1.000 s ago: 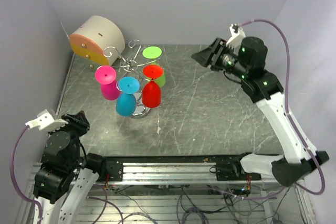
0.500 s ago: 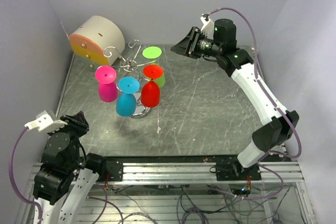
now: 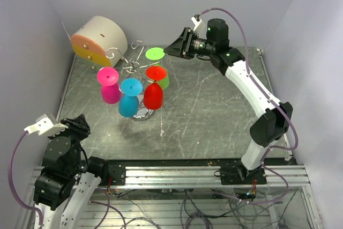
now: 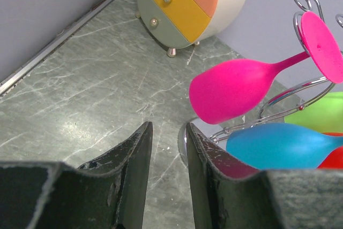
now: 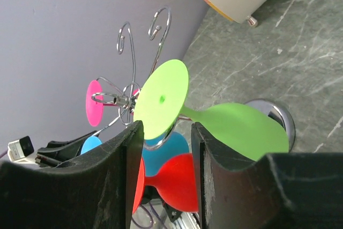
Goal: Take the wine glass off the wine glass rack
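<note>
Top external view first, says Mira: where is the green wine glass (image 3: 155,53)?

Jon: It hangs on the far right side of the wine glass rack (image 3: 142,115), toward the far left of the table (image 3: 214,111). A red glass (image 3: 154,96), a blue glass (image 3: 128,105) and a pink glass (image 3: 111,92) hang on the same rack.

Mira: Which way does it point?

Jon: Foot up, bowl down toward the table. Its long axis is close to upright, and the flat foot rests on the rack's wire arm.

Mira: And the right arm?

Jon: It reaches from the near right corner far across the table with the wrist turned left. The right gripper (image 3: 170,51) sits level with the green foot, just beside it but apart. In the right wrist view its fingers (image 5: 126,175) are spread and grip nothing, and the green foot shows beyond the gap.

Mira: The left arm?

Jon: Folded at the near left corner. The left gripper (image 4: 167,132) faces the rack, its jaws a narrow gap apart and holding nothing, well apart from the glasses.
</note>
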Robot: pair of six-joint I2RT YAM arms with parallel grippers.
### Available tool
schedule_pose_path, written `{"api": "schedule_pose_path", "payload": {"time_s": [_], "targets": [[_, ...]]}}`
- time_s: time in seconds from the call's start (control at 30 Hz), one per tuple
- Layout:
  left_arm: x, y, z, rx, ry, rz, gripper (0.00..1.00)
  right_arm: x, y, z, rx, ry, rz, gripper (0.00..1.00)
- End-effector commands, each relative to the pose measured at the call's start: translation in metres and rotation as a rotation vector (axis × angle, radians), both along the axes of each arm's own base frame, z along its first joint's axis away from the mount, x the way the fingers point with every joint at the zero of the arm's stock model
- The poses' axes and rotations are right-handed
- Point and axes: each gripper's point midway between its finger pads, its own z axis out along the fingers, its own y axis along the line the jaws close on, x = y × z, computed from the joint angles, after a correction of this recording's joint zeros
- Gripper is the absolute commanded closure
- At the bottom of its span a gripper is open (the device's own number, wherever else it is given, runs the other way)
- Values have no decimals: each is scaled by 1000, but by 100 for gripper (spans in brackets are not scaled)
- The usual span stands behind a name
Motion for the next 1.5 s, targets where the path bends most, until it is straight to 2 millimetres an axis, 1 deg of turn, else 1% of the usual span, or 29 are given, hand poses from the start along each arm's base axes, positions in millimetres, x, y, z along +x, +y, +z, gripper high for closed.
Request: {"api": "schedule_pose_path", "payload": {"time_s": [0.0, 0.2, 0.47, 0.53, 0.6, 0.73, 0.77, 0.83, 1.03, 1.17, 1.3, 1.47], "targets": [[-3, 5, 3, -11, -19, 25, 58, 2, 13, 15, 23, -52, 33, 60], [-4, 6, 3, -14, -24, 28, 58, 11, 17, 9, 15, -48, 22, 60], [-4, 6, 3, -14, -24, 30, 58, 17, 25, -2, 22, -28, 39, 62], [-4, 6, 3, -15, -24, 30, 58, 18, 26, -3, 28, -27, 43, 64], [-4, 6, 3, -13, -23, 31, 58, 18, 26, -3, 35, -29, 44, 71], [-4, 6, 3, -13, -21, 32, 58, 16, 25, 5, 52, -43, 41, 93], [-4, 6, 3, -14, -22, 31, 58, 15, 25, 8, 56, -48, 40, 96], [-4, 6, 3, -14, -21, 32, 58, 14, 24, 13, 61, -54, 35, 100], [-4, 7, 3, -13, -21, 33, 58, 13, 18, 26, 73, -70, -3, 100], [-4, 7, 3, -14, -23, 34, 58, 7, 14, 34, 88, -66, -17, 100], [-5, 7, 3, -16, -25, 36, 58, 3, 6, 38, 105, -60, -45, 100], [-5, 7, 4, -16, -26, 37, 58, -7, 6, 42, 130, -42, -17, 100]]}}
